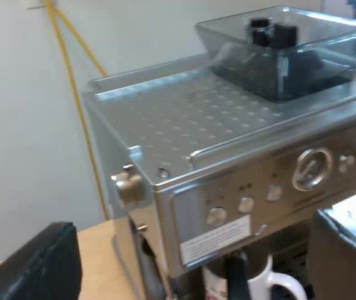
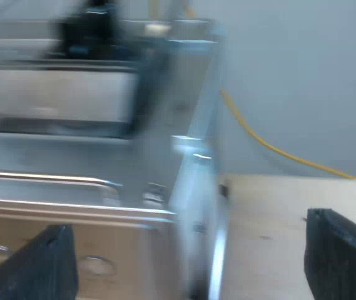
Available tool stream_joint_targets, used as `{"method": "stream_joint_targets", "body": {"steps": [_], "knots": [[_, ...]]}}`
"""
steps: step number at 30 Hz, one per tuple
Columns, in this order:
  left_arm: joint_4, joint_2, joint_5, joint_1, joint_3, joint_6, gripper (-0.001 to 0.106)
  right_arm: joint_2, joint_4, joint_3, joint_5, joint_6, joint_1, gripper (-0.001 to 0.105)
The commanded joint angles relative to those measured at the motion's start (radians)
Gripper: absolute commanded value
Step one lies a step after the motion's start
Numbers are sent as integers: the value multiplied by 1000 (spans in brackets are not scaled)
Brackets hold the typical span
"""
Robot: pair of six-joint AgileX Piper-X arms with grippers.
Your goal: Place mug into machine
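Under the front panel of the machine (image 1: 184,119): the mug (image 1: 260,275) stood upright, white, with its handle loop on the right side.
In front of the mug: a dark narrow part (image 1: 235,275) crossed it; what it was could not be told.
Left gripper (image 1: 193,250): it hung level with the machine's panel, with its fingers (image 1: 37,265) spread wide and nothing held between them.
Mug to left gripper: the mug sat lower and farther off than the fingertips, beyond the gap between them. It was nearer one finger than the other and touched neither.
Right gripper (image 2: 189,234): its two fingers were set wide with nothing gripped. It hung near a corner of the machine's steel side, over the table (image 2: 271,212).
Hopper (image 1: 284,56): clear and dark-tinted, it sat on the far part of the dotted top plate, with a black fitting inside.
Panel: it carried a round gauge (image 1: 312,169), small round buttons near it, and a white sticker (image 1: 215,240) below them.
Side of machine: a metal knob (image 1: 127,187) stuck out near the top corner.
Table: light wood, reaching up to the machine's base.
Cable (image 1: 71,81): yellow, it ran along the pale wall (image 1: 21,125) far behind the machine.
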Motion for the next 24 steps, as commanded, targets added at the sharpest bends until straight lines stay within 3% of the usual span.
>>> {"method": "stream_joint_targets", "body": {"steps": [1,13,19,24], "knots": [[1,1,6,29,-12,-34,85,-51,76,-11,-46,-30,-89,99],[78,-12,6,57,-14,-61,85,-215,238,1,-130,-97,-409,99],[91,-82,6,57,-14,-51,85,-336,240,114,-140,-100,-484,99],[138,-155,4,57,-6,12,85,-451,240,208,-140,-96,-486,99]]}}
